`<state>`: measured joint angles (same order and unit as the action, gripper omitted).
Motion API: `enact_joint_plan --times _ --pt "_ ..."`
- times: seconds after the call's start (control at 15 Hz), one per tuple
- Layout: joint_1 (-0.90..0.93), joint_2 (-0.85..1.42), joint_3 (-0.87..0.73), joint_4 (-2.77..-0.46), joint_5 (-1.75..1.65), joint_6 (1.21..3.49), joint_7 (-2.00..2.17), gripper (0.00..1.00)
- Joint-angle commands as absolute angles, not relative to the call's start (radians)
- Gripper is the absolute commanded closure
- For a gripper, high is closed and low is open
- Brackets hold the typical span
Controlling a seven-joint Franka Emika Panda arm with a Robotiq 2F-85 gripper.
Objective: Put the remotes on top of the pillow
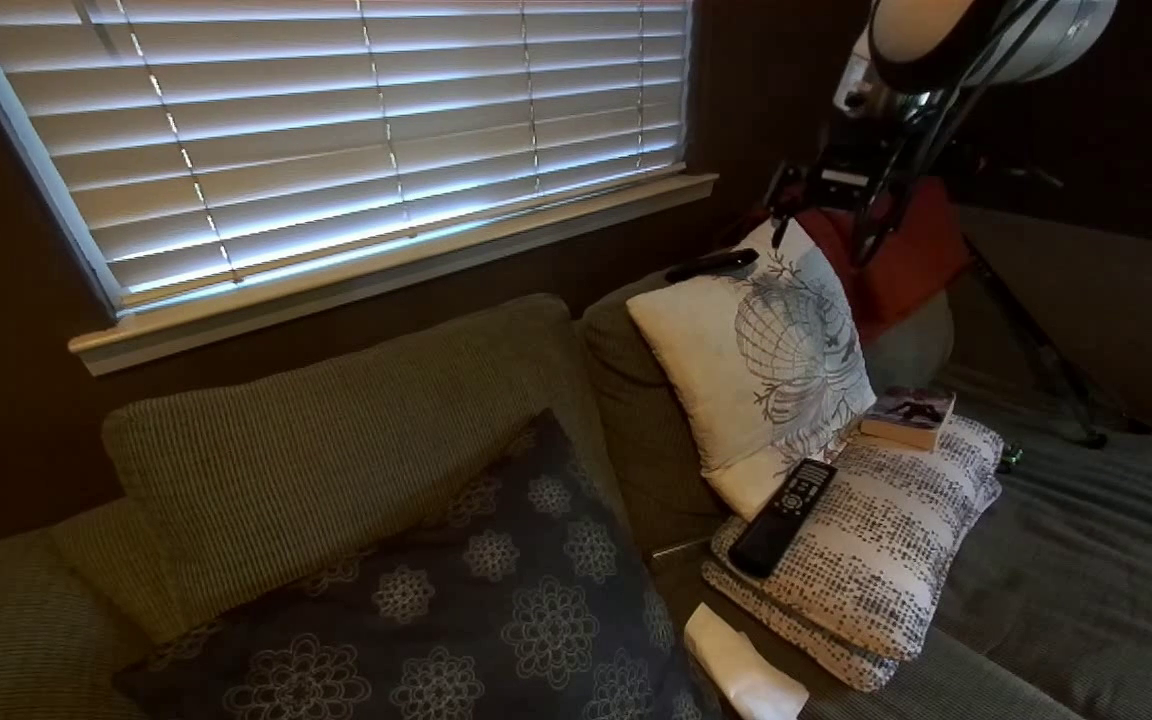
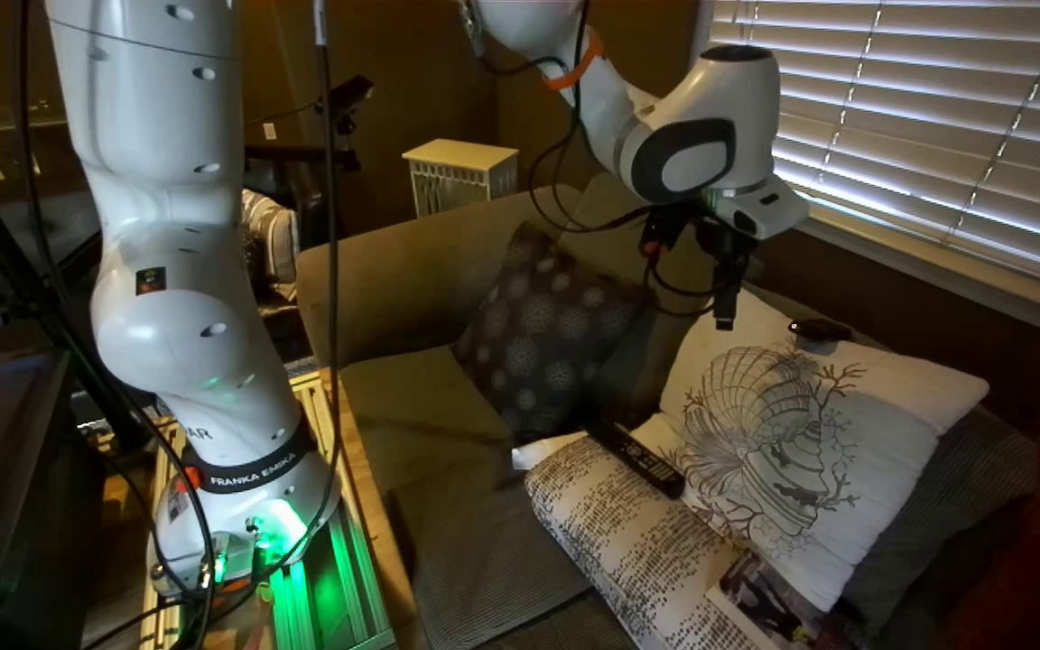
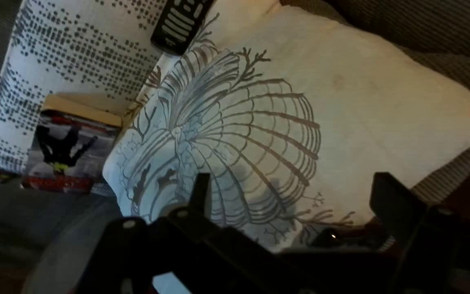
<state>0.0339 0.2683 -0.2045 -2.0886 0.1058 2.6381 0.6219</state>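
Observation:
A black remote (image 1: 782, 518) lies flat on the grey-and-cream pillow (image 1: 896, 545), near the edge beside the white pillow. Another dark remote (image 2: 820, 330) rests along the top edge of the white shell-print pillow (image 2: 899, 379). My gripper (image 3: 293, 181) is open, and nothing sits between its fingertips. It hangs above the upper part of the white pillow, apart from both remotes. Low in the wrist view, the glinting end of the dark remote (image 3: 324, 240) shows between the fingers, its other parts mostly hidden by the gripper.
A thick book (image 1: 908, 416) sits on the grey-and-cream pillow, against the white one. A dark flower-patterned cushion (image 1: 496, 610) leans on the couch, with a white cloth or paper (image 1: 744, 668) nearby. Behind the white pillow are a red cloth (image 1: 921, 265) and the window sill (image 1: 416, 255).

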Motion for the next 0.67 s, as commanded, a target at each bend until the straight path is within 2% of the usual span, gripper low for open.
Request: enact_joint_plan --times 0.0,0.6 --pt "-0.016 0.191 -0.159 -2.052 0.098 2.541 0.419 0.00" --pt "-0.071 0.329 -0.132 -1.687 0.007 2.269 0.021 0.00"
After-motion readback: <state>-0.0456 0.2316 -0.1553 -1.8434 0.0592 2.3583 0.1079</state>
